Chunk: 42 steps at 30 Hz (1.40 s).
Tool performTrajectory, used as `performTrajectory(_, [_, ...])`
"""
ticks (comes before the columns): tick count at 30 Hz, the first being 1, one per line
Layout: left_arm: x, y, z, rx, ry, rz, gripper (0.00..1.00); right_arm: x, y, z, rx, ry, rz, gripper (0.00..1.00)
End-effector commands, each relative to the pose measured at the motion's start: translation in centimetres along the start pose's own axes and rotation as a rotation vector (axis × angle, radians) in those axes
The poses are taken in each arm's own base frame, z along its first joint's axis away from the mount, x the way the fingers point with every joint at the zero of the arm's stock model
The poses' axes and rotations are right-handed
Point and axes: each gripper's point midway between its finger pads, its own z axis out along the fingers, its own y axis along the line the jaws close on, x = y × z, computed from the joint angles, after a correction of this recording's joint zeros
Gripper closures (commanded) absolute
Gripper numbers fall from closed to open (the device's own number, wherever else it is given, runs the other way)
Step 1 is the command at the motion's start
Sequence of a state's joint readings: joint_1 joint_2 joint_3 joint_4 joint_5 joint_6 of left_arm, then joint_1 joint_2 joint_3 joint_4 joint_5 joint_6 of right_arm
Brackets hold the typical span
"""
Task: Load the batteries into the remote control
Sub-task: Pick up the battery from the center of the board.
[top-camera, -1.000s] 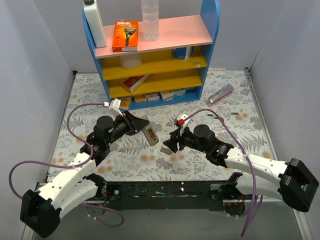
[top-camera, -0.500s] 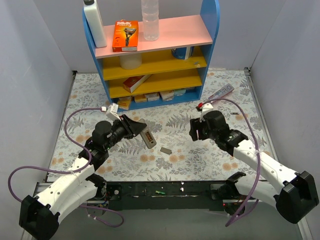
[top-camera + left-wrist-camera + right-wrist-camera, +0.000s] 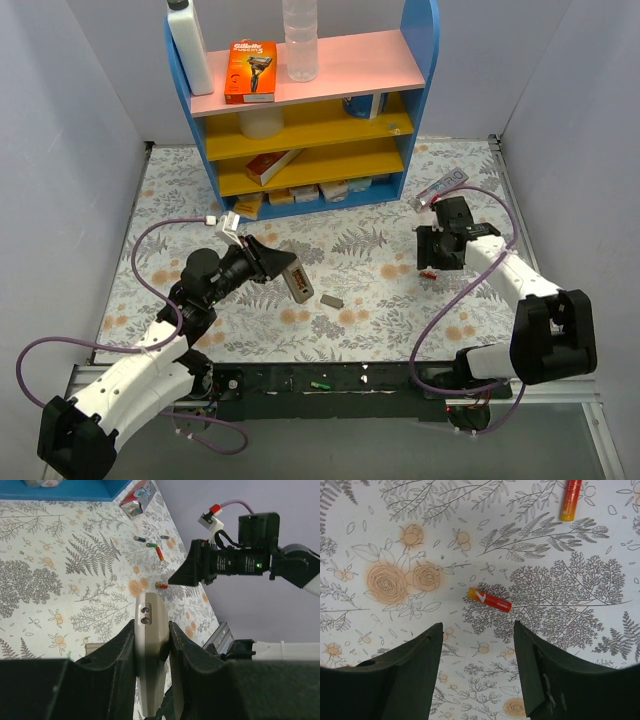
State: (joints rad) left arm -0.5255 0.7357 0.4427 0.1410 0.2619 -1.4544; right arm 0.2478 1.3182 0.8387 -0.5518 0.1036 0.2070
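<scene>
My left gripper is shut on the remote control and holds it above the mat. In the left wrist view the remote stands edge-on, clamped between the two fingers, grey side showing. My right gripper is open and points down over a red battery. In the right wrist view that red battery lies on the mat just ahead of the open gripper. A second red-orange battery lies further off. The left wrist view shows the batteries scattered near the right arm.
A small grey cover piece lies on the mat between the arms. A silver-purple tube lies at the back right. The blue shelf with boxes stands at the back. Grey walls close in both sides.
My right arm has swung from the middle of the mat to the right, and now hangs over the red battery. My left gripper keeps the remote and has shifted a little.
</scene>
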Motion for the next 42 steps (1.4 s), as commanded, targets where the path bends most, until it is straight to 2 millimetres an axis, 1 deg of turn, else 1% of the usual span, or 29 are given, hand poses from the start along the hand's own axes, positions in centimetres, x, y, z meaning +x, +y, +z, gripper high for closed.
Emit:
performTrajectory(1, [0.4, -0.8, -0.5, 0.072, -0.003, 0.031, 1.00, -3.1, -1.7, -0.1, 0.022, -0.035, 0.085, 0.35])
performTrajectory(3, [0.6, -1.0, -0.7, 0.092, 0.001, 0.032, 1.00, -4.0, -2.6, 0.7, 0.041, -0.037, 0.107, 0.38])
performTrajectory(4, [1.1, -0.7, -0.7, 0.091, 0.010, 0.030, 1.00, -4.4, -3.4, 1.0, 0.054, -0.034, 0.125, 0.39])
performTrajectory(5, [1.1, -0.8, -0.8, 0.097, 0.011, 0.030, 1.00, -5.2, -3.9, 1.5, 0.066, -0.029, 0.134, 0.43])
performTrajectory(7, [1.3, -0.9, -0.8, 0.107, 0.019, 0.031, 1.00, -6.0, -5.2, 2.0, 0.093, -0.014, 0.153, 0.47])
performTrajectory(8, [1.3, -0.9, -0.9, 0.109, 0.019, 0.036, 1.00, -7.0, -5.6, 2.4, 0.111, -0.012, 0.147, 0.49])
performTrajectory(9, [1.4, -1.0, -0.9, 0.111, 0.021, 0.039, 1.00, -7.5, -6.0, 2.6, 0.121, -0.011, 0.142, 0.51])
performTrajectory(10, [1.3, -1.0, -1.0, 0.113, 0.019, 0.045, 1.00, -7.7, -6.5, 2.7, 0.134, 0.001, 0.133, 0.51])
performTrajectory(11, [1.4, -1.0, -1.0, 0.112, 0.019, 0.048, 1.00, -7.5, -7.0, 3.5, 0.148, 0.033, 0.131, 0.55])
performTrajectory(12, [1.4, -0.9, -1.1, 0.109, 0.020, 0.056, 1.00, -8.9, -7.2, 3.4, 0.146, 0.014, 0.129, 0.56])
performTrajectory(13, [1.4, -0.9, -1.1, 0.109, 0.020, 0.059, 1.00, -9.1, -7.5, 3.6, 0.145, 0.024, 0.124, 0.58])
performTrajectory(14, [1.3, -0.8, -1.1, 0.105, 0.015, 0.062, 1.00, -8.8, -7.7, 4.3, 0.146, 0.059, 0.123, 0.60])
performTrajectory(15, [1.3, -0.8, -1.1, 0.102, 0.016, 0.065, 1.00, -9.1, -7.7, 4.5, 0.140, 0.065, 0.122, 0.62])
performTrajectory(16, [1.3, -0.7, -1.1, 0.099, 0.017, 0.066, 1.00, -10.0, -7.7, 4.5, 0.136, 0.056, 0.119, 0.63])
performTrajectory(17, [1.3, -0.6, -1.0, 0.096, 0.019, 0.069, 1.00, -9.7, -7.6, 5.1, 0.131, 0.080, 0.116, 0.64])
performTrajectory(18, [1.2, -0.8, -1.0, 0.098, 0.019, 0.071, 1.00, -9.7, -7.6, 5.3, 0.127, 0.086, 0.118, 0.68])
performTrajectory(20, [1.2, -0.8, -0.9, 0.099, 0.020, 0.076, 1.00, -9.7, -7.3, 6.0, 0.112, 0.104, 0.113, 0.69])
performTrajectory(22, [1.1, -0.8, -0.8, 0.096, 0.021, 0.076, 1.00, -9.3, -7.4, 6.6, 0.109, 0.131, 0.106, 0.69])
performTrajectory(25, [1.1, -0.8, -0.8, 0.097, 0.022, 0.076, 1.00, -9.0, -7.4, 7.1, 0.102, 0.147, 0.093, 0.69])
performTrajectory(33, [1.2, -0.8, -0.7, 0.091, 0.030, 0.072, 1.00, -8.8, -7.6, 8.2, 0.104, 0.169, 0.058, 0.69])
performTrajectory(34, [1.2, -0.8, -0.7, 0.094, 0.032, 0.072, 1.00, -8.6, -8.6, 8.3, 0.113, 0.177, 0.079, 0.69])
performTrajectory(42, [1.2, -0.9, -0.6, 0.093, 0.035, 0.068, 1.00, -8.2, -8.9, 9.0, 0.118, 0.193, 0.071, 0.69])
